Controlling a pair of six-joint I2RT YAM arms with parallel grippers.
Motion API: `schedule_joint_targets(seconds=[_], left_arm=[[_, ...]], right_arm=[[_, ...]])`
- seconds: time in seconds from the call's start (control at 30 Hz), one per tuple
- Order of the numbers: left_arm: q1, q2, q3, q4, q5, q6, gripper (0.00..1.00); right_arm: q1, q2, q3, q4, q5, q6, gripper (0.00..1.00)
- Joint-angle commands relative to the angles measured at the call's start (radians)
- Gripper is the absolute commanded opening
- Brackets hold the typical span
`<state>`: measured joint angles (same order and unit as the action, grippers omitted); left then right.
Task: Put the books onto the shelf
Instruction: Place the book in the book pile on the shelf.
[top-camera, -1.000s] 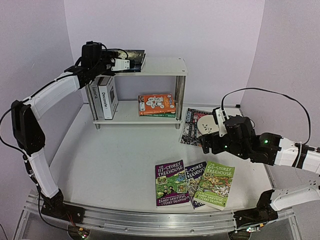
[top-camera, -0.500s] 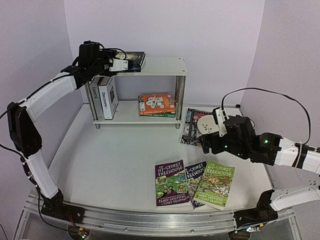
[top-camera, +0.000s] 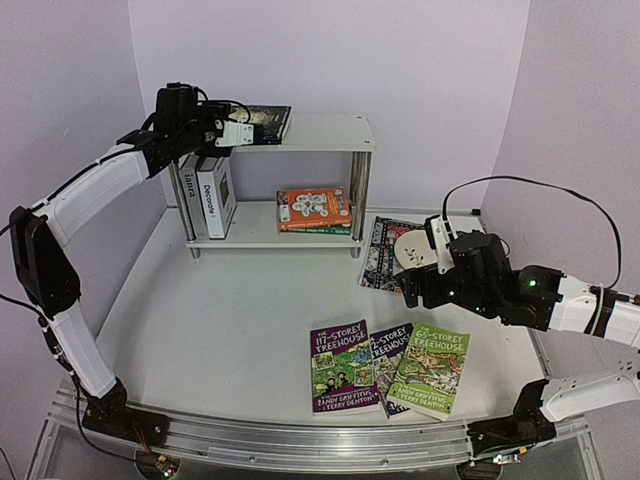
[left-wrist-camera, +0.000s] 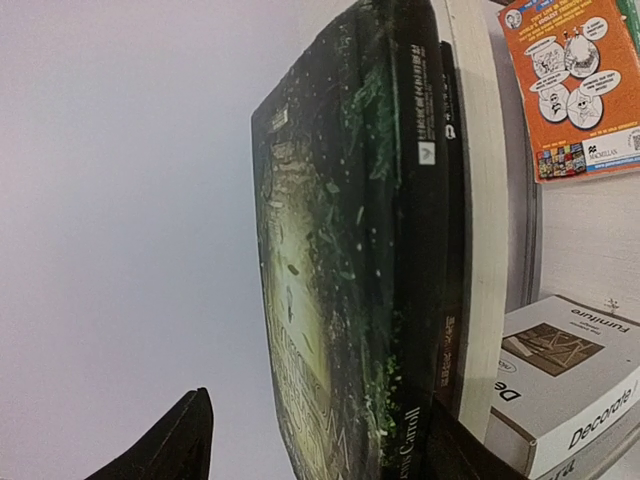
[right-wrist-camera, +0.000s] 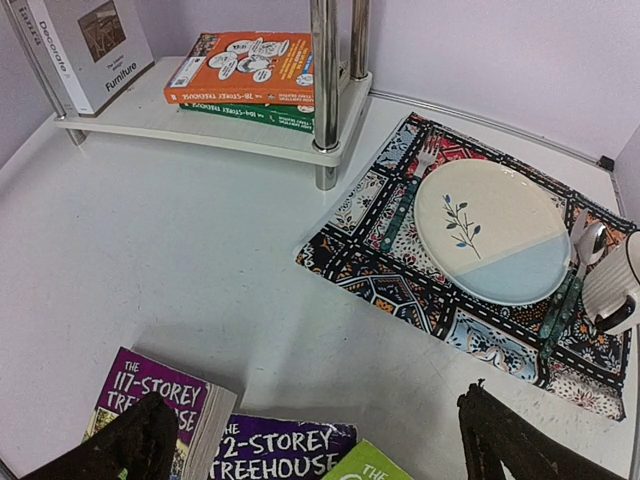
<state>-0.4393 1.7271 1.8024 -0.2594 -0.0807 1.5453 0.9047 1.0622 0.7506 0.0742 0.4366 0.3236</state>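
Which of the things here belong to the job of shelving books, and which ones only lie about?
For the job: shelf; dark books; white hardbacks; orange and green books; three Treehouse paperbacks.
Only lying about: patterned mat; plate; fork; spoon.
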Motion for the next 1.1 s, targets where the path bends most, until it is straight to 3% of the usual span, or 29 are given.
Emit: schedule_joint_targets(seconds=[0.0,0.57,1.07], left_arm=[[0.002,-0.008,0.076,-0.011,0.0,-0.05,0.68],[0.002,0.1,0.217,-0.05,0.046,-0.067,0.69],[-0.003,-0.081,-0.001,-0.061,0.054,-0.1,0.75]], right_arm=[[0.001,-0.013,0.03,-0.004,0.009,0.012,0.98],[0.002,-0.022,0.027,-0.004,0.024,0.012,0.98],[0.001,0.014,0.05,-0.003,0.0,0.013,0.98]])
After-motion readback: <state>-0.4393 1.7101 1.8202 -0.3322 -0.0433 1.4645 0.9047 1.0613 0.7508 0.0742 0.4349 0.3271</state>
